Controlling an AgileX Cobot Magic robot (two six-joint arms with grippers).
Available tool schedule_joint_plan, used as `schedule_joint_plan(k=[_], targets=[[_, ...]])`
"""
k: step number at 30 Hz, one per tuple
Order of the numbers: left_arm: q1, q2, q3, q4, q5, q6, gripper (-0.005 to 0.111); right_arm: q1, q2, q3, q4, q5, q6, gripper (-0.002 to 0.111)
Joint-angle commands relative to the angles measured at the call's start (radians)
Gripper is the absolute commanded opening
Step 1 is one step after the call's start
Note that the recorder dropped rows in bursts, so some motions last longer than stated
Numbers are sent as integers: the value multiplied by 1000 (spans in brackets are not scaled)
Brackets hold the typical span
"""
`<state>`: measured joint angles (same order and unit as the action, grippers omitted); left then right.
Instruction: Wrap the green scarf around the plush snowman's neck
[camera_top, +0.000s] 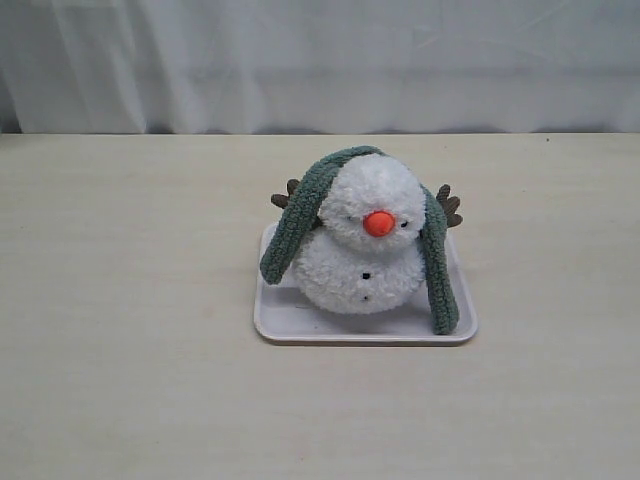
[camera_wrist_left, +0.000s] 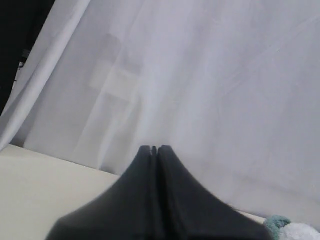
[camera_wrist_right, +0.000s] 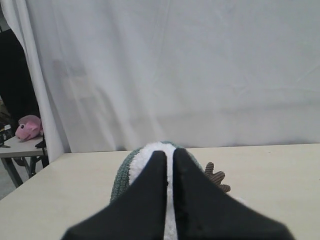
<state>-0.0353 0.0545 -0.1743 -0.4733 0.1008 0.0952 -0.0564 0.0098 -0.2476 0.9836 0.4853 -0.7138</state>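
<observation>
A pale wood-grain table (camera_top: 120, 300) fills the foreground, backed by a white curtain (camera_top: 320, 60) in soft folds, evenly lit. Past the curtain's edge (right wrist view only) a dark gap (camera_wrist_right: 17, 75) shows a small side table (camera_wrist_right: 20, 147) bearing a pink plush toy (camera_wrist_right: 27, 127)

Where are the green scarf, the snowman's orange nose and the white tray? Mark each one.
green scarf (camera_top: 295, 225), exterior view, on the strip hanging at the view's left.
orange nose (camera_top: 378, 223), exterior view, on its middle.
white tray (camera_top: 292, 320), exterior view, on bare floor near its front left corner.
</observation>
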Motion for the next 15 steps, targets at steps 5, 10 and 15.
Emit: schedule_joint_plan(k=[5, 10, 15], targets=[[0, 274, -228, -4, 43, 16, 0, 1, -5, 4, 3, 13, 0, 4], [0, 448, -326, -4, 44, 74, 0, 1, -5, 4, 3, 7, -6, 4], [0, 614, -390, -4, -11, 126, 0, 1, -5, 4, 2, -10, -6, 4]])
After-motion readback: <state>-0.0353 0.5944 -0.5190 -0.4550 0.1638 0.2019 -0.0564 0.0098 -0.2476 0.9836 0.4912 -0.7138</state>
